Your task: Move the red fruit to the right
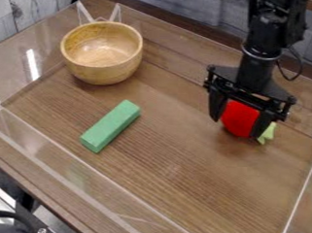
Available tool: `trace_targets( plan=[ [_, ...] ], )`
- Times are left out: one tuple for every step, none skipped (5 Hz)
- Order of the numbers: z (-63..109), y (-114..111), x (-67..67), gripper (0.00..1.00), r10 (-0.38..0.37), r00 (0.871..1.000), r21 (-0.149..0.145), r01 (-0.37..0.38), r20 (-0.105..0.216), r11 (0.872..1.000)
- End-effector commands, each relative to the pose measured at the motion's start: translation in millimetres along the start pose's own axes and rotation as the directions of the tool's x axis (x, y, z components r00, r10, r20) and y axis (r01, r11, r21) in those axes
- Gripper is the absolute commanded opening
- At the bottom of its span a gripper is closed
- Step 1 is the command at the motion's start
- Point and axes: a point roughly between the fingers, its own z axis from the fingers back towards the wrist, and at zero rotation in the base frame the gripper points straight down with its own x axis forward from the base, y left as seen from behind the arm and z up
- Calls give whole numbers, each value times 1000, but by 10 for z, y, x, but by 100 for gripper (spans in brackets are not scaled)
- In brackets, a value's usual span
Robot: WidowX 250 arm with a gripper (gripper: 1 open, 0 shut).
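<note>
from the one camera looking down across the wooden table [182, 178], the black gripper [248, 115] hangs straight down at the right side, its fingers [217, 100] spread wide on either side of the red fruit [243, 118]. the fruit sits on the tabletop between those fingers, rounded, with its yellow-green leafy cap [267, 133] poking out toward the lower right. i can't tell whether the finger pads actually touch the fruit's sides or just stand close beside it. well apart from that, toward the middle left, a flat green block [110, 124] lies at a slant on the wood. further back on the left stands a wooden bowl [101, 52], upright and much bigger than the fruit. a clear wall [302, 198] runs around the table's edge, its rim catching the light.
</note>
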Motion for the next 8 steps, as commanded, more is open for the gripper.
trace_targets(
  plan=[
    [329,-86,51,100,-46,994,-30,49,101,998],
    [320,-118,21,100,-70,992,-24,73,103,997],
    [361,-62,119,100,-27,994,-14,29,103,999],
    [388,9,203,100,17,993,-7,-16,113,1000],
    [281,26,116,100,35,993,-3,-35,111,999],
    [181,17,45,100,61,992,-6,-61,112,998],
    [200,16,9,0,37,994,-11,-36,107,999],
    [273,-138,8,0,50,994,-18,-49,95,999]
  ],
)
